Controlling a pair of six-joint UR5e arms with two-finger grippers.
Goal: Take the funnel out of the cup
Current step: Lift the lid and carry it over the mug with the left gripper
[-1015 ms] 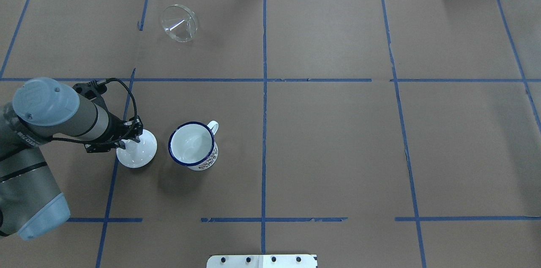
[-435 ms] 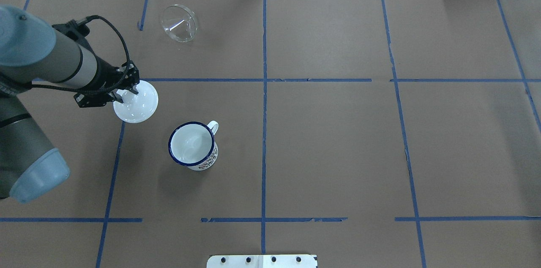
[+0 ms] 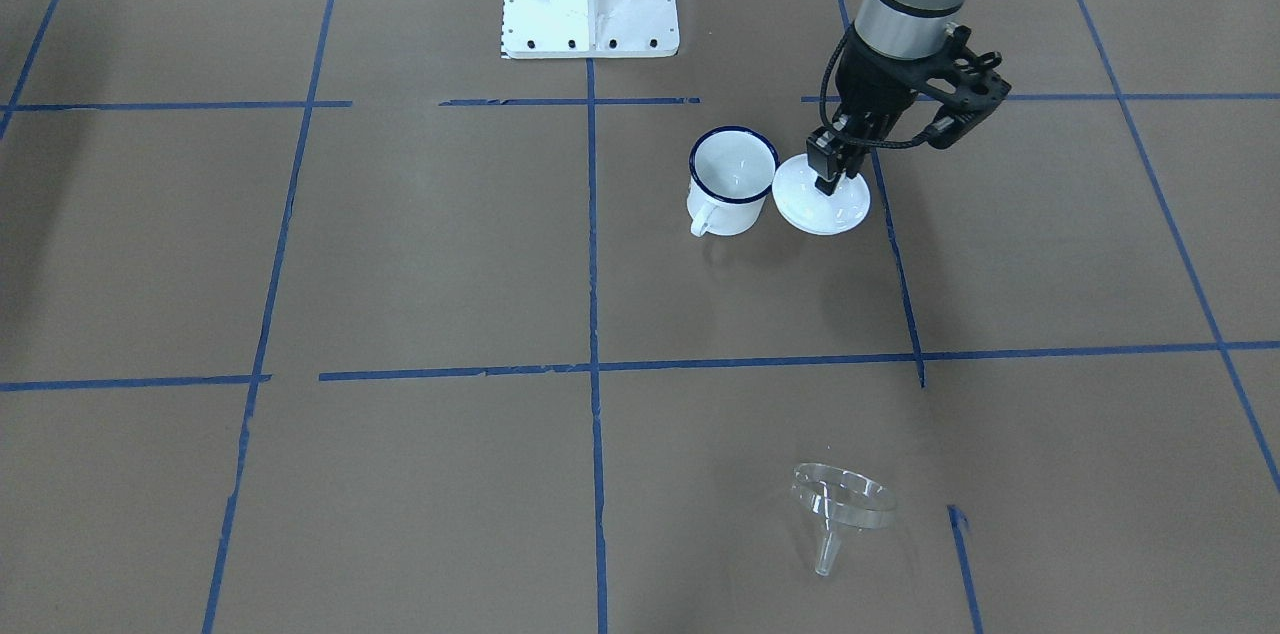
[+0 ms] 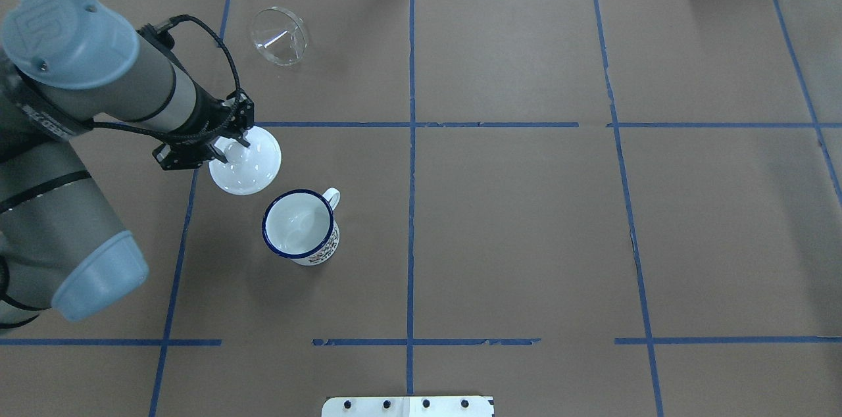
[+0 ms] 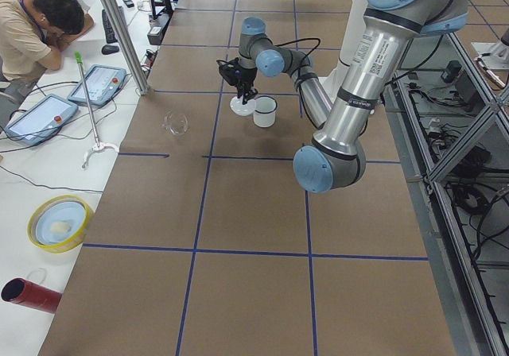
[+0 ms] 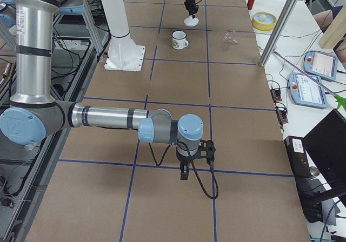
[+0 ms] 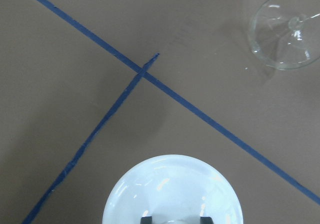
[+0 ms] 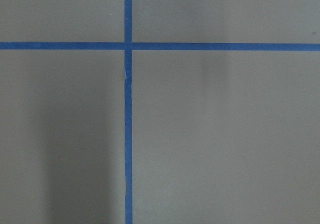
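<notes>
1. The funnel [image 4: 279, 35] lay tipped on its side on the bench [image 4: 526, 239], well apart from the cup [image 4: 299, 225]. The cup stood upright with nothing visible inside, so the removal looked already done.
2. The left gripper [image 3: 828, 176] was clenched on the knob of a white domed lid [image 4: 247, 170], just beside the cup on the side away from its handle. The lid hung well above the bench.
3. From that gripper the funnel lay farther out from the robot and slightly toward its right. The funnel's long axis ran roughly away from the robot's base, with the spout toward the operators' side. The left arm was much the nearer of the two.
4. The front-facing view showed the spout touching the bench and the rim propped up, which the overhead view flattened into a ring. The left wrist view showed fingers [image 7: 145, 218] flanking the knob, which the arm hid from above.
5. The right gripper [image 6: 184, 173] appeared only in the right-hand side view, well above the bench in the near foreground. Whether it was released or clenched could not be told. Its own camera showed only blue tape [image 8: 128, 134] on brown paper.
</notes>
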